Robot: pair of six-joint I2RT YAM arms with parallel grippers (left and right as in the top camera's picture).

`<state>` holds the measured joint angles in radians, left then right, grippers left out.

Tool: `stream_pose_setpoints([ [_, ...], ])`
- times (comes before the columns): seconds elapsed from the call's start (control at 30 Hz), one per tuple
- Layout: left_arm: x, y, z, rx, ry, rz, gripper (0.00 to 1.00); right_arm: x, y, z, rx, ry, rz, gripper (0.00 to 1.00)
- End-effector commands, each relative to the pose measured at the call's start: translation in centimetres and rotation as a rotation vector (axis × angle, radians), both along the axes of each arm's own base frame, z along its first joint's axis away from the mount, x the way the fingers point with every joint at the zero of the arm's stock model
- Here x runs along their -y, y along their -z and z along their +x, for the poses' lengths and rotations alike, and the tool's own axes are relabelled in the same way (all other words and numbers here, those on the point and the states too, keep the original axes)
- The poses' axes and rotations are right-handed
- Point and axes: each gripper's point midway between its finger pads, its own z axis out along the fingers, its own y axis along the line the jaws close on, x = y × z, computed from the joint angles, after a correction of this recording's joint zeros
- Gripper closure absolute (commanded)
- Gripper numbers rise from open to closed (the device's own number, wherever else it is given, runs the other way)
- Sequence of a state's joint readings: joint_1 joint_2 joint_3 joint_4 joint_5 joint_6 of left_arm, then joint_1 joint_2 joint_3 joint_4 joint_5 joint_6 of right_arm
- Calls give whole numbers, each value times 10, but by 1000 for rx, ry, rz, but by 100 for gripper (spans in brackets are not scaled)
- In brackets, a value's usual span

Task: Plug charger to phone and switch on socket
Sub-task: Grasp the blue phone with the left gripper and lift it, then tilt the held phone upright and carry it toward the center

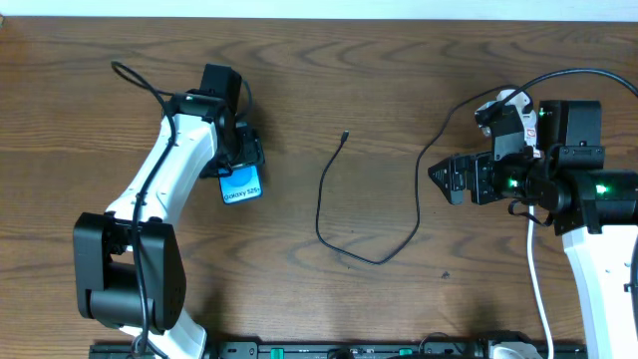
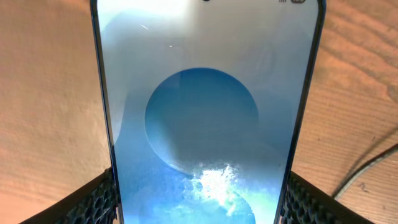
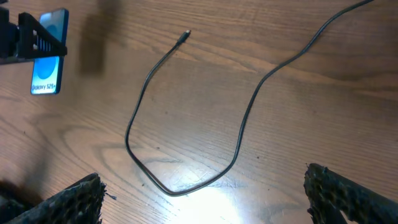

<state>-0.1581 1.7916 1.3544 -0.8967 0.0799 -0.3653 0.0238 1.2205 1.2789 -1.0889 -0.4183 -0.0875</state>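
Note:
My left gripper (image 1: 239, 165) is shut on the phone (image 1: 242, 186), a black-framed phone with a light blue screen reading "Galaxy S25+". In the left wrist view the phone (image 2: 205, 112) fills the space between both fingers (image 2: 200, 208). The charger, a thin black cable (image 1: 344, 249), lies looped on the table with its small plug tip (image 1: 345, 134) free, right of the phone. My right gripper (image 1: 439, 178) is open and empty above the cable's loop (image 3: 186, 190). The tip (image 3: 185, 35) and the phone (image 3: 48, 68) show in the right wrist view. The socket's white end with red marks (image 1: 508, 102) peeks from behind the right arm.
A thick white cord (image 1: 539, 294) runs down the right side towards the front edge. The black cable's far end (image 1: 469, 95) rises towards the right arm. A dark rail (image 1: 329, 351) lines the table's front edge. The table is brown wood (image 1: 379, 60).

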Motion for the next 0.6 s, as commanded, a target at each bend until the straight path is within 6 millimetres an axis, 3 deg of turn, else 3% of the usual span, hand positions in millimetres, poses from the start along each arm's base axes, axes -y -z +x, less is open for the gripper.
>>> stream_pose_setpoints([
  [0.0,16,-13,-1,-3,-60,-101,27,-2,3,-1,-8,-13,-3,1],
  [0.3,62,-26,-12,-77,-50,-390,27,-2,3,-1,-11,-10,-2,1],
  [0.57,81,-43,-15,-136,-116,-594,28,-2,3,-1,-11,-10,-2,1],
])
